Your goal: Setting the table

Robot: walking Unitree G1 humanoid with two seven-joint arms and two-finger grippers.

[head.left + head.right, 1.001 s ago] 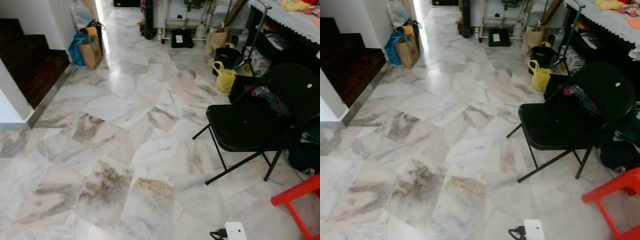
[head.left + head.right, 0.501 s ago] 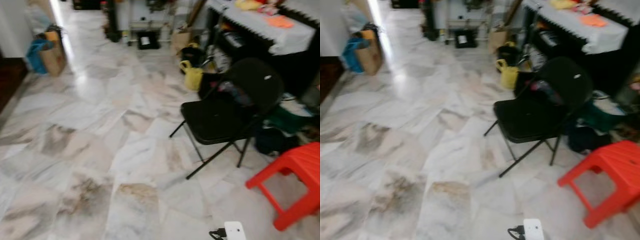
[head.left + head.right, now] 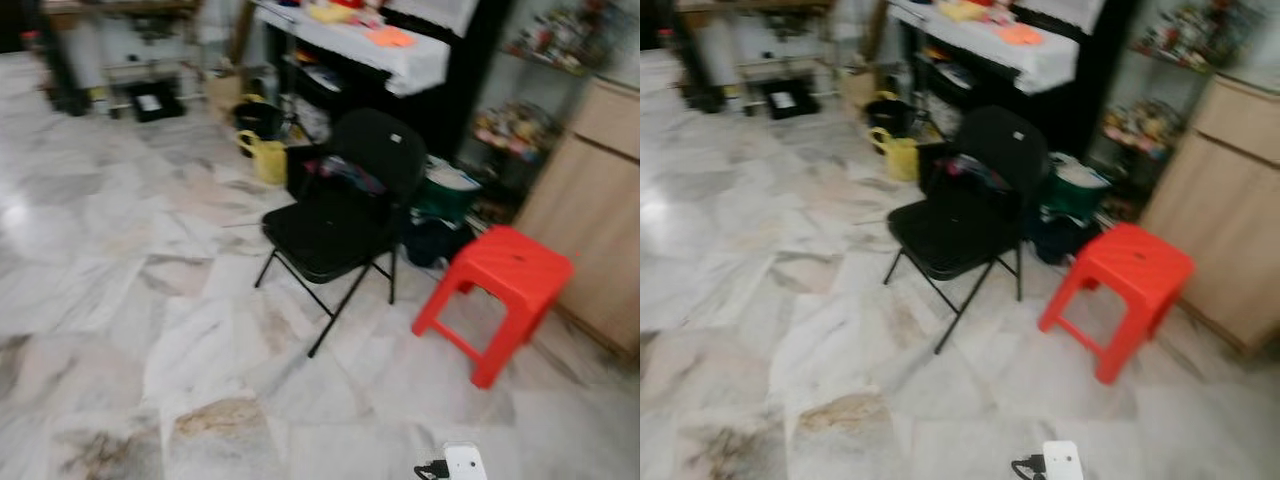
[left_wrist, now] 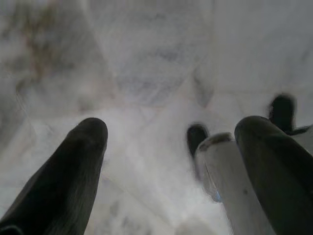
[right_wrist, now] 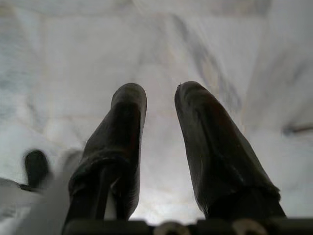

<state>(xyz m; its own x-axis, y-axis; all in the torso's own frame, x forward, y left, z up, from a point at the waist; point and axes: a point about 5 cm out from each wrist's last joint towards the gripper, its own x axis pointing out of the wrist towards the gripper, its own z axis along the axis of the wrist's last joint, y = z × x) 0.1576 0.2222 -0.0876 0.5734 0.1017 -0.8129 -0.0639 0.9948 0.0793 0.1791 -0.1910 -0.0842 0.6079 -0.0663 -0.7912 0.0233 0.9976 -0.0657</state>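
A black chair [image 3: 345,215] stands at 12 o'clock on marble floor [image 3: 110,300], red stool [image 3: 497,290] at 2; no writing legible. Left gripper [image 4: 171,132] hangs spread wide, right gripper [image 5: 159,100] slightly parted, both empty.

Left claw [image 4: 171,132]: two long black fingers [image 4: 73,171] with rounded, matte tips, thickening toward the wrist. Right claw [image 5: 160,95]: two black tapered fingers [image 5: 117,142] of like form, faintly glossy, joined to a dark crossbar at the base with small round fasteners along its edge. A white rounded body part with a black cable [image 3: 455,464] shows below the red plastic stool [image 3: 497,295].
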